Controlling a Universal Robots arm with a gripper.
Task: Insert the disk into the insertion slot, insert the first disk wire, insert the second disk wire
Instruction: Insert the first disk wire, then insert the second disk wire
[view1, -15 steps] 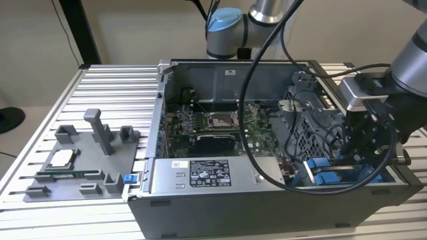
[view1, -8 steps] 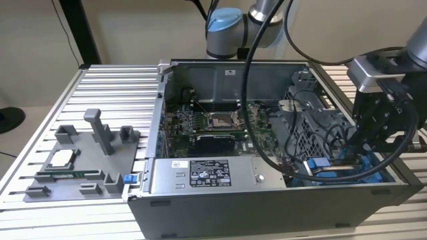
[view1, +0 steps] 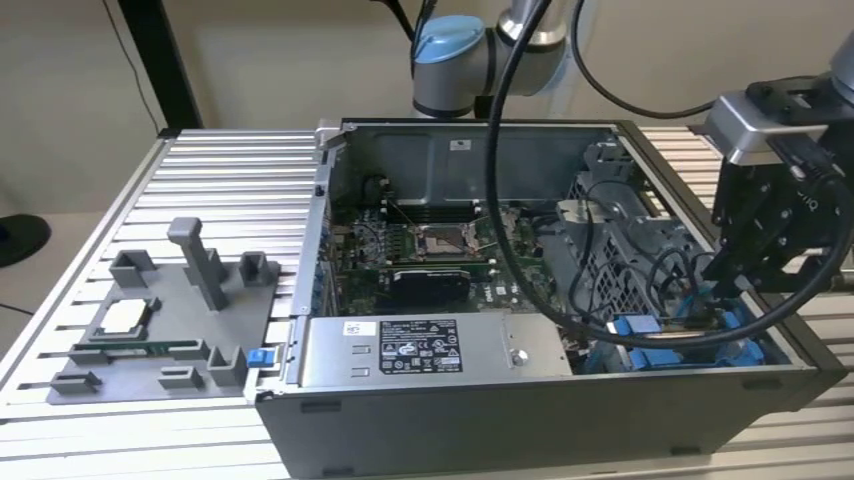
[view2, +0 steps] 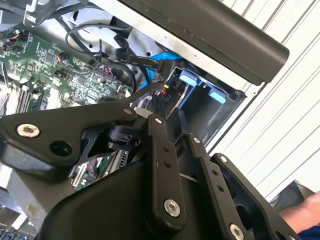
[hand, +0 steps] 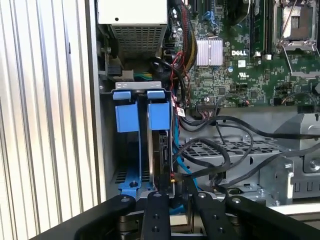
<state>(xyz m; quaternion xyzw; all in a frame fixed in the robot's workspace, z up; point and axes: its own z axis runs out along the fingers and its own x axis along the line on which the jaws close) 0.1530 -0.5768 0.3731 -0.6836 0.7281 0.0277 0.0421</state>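
Seemingly the end effector (hand: 172, 192) is open beside a disk wire (view2: 167, 82) at the insertion slot (hand: 127, 117), its fingertips partly hidden.

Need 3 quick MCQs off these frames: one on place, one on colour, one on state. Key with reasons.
1. The black end effector hangs over:
A) the grey fixture tray
B) the grey rectangular drive bay
C) the processor socket

2. The drive bay's plastic clips are:
A) red
B) yellow
C) blue

3. The dark metal computer case is:
A) open, green motherboard exposed
B) shut by a side panel
C) standing upright

Key: 1B, it sits above the bay at the case's corner on the exterior view's right. 2C, blue in both wrist views. 3A, the board shows from above.
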